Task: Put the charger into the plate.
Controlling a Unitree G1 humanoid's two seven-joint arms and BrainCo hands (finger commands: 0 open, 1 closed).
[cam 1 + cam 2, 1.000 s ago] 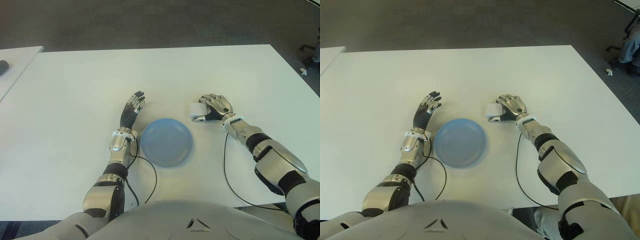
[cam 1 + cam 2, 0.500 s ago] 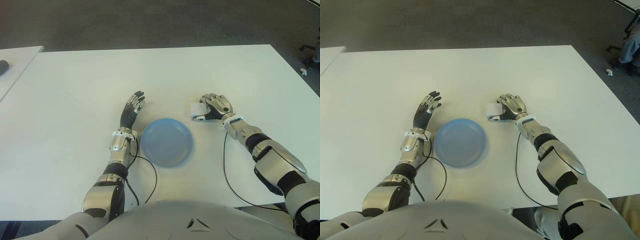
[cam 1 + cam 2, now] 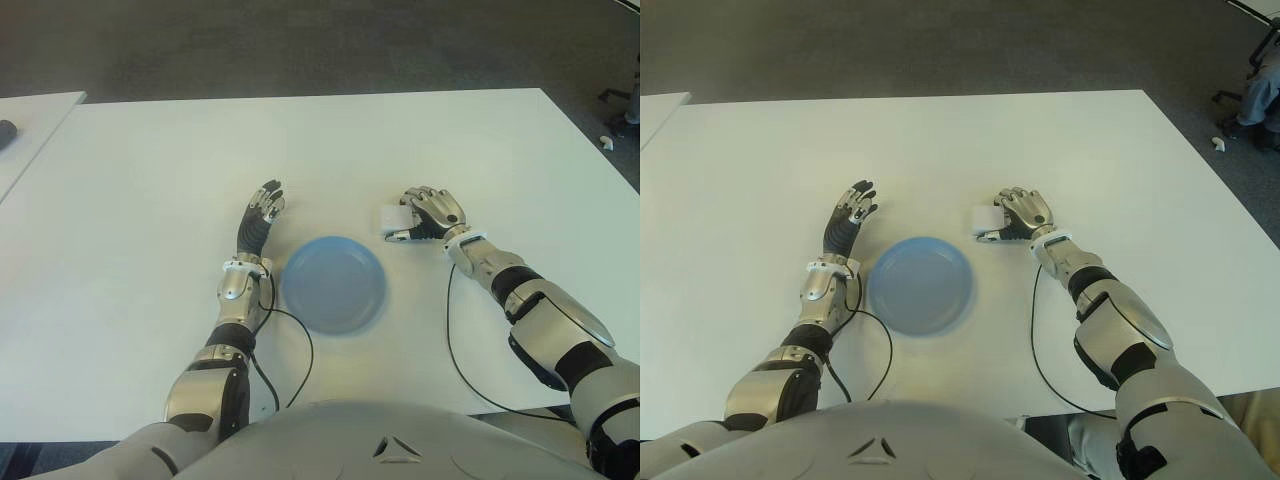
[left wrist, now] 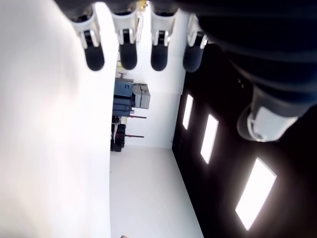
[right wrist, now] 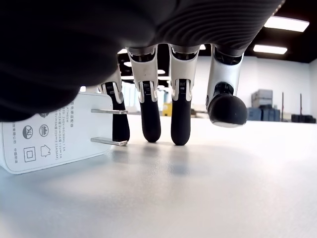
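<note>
The white charger (image 3: pixel 391 217) lies on the white table (image 3: pixel 150 170), just beyond and to the right of the blue plate (image 3: pixel 333 283). My right hand (image 3: pixel 420 220) rests right beside it, fingers bent down. In the right wrist view the fingertips (image 5: pixel 151 126) touch the tabletop next to the charger (image 5: pixel 47 134), whose two prongs point at them; the thumb lies against the charger, which is gripped between thumb and fingers. My left hand (image 3: pixel 260 212) shows at the plate's left, fingers (image 4: pixel 128 54) stretched and holding nothing.
A black cable (image 3: pixel 450 330) trails from my right wrist toward the table's near edge, and another (image 3: pixel 300 350) loops from the left wrist beside the plate. A second white table (image 3: pixel 30 120) with a dark object (image 3: pixel 5 132) stands at far left.
My left hand has shifted slightly left, away from the plate. The right hand and the charger stay where they were.
</note>
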